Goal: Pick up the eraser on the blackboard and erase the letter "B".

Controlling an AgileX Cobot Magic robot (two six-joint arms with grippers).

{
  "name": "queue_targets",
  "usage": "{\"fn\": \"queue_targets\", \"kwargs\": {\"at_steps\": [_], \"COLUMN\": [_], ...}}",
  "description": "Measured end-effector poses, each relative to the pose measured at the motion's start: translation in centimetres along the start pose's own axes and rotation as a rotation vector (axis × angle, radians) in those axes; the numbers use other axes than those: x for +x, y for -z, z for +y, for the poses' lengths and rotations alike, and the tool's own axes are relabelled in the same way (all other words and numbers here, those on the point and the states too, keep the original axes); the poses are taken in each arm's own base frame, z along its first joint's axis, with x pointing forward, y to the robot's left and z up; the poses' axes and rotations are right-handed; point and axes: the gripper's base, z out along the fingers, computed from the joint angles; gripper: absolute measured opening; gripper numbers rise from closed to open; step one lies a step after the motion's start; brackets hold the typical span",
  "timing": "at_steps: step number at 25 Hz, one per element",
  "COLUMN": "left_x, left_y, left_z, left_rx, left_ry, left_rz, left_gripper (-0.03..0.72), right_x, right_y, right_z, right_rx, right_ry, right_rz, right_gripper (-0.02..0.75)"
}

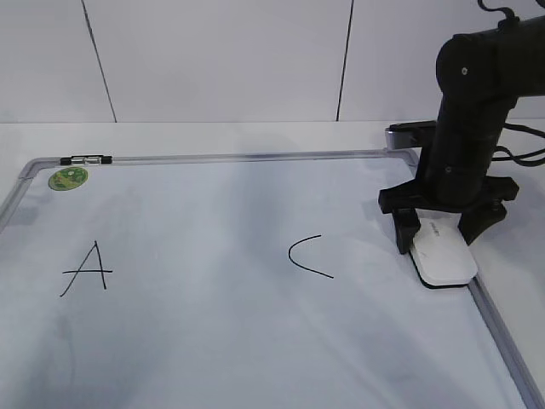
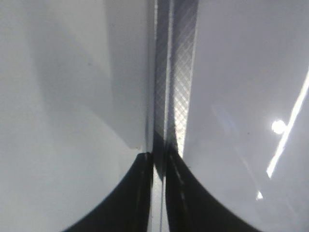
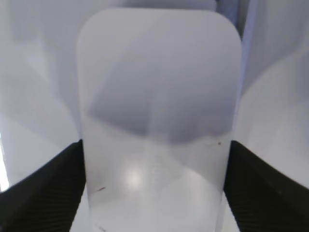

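Observation:
The white eraser [image 1: 443, 257] lies flat at the blackboard's [image 1: 213, 349] right edge, partly over the grey frame. My right gripper [image 1: 438, 243] stands straight down over it, one black finger on each long side. In the right wrist view the eraser [image 3: 159, 106] fills the space between the fingers [image 3: 53, 188]; the jaws stand wide, with a thin sliver of light at the far left edge. No letter "B" shows on the board between the "A" [image 1: 85, 269] and the "C" [image 1: 308, 256]. My left gripper [image 2: 159, 157] is shut and empty over a grey frame strip [image 2: 181, 72].
A round green sticker [image 1: 67, 178] and a small clip [image 1: 85, 159] sit at the board's top left corner. The right arm's dark body [image 1: 477, 111] rises over the top right corner, with cables behind. A white wall stands behind the table.

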Motion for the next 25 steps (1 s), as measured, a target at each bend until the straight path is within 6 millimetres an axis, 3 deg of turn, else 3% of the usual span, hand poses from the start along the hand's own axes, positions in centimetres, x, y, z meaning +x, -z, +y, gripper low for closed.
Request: {"fn": "queue_targets", "kwargs": {"at_steps": [25], "left_x": [0.0], "left_y": [0.0], "left_z": [-0.1], "left_rx": [0.006], "left_ry": [0.003], "left_rz": [-0.001], "left_gripper": [0.088], "right_x": [-2.4], "right_y": [4.9], "right_z": [-0.1], "right_rx": [0.018], "right_ry": [0.005], "right_rz": [-0.079], "right_gripper": [0.592]}}
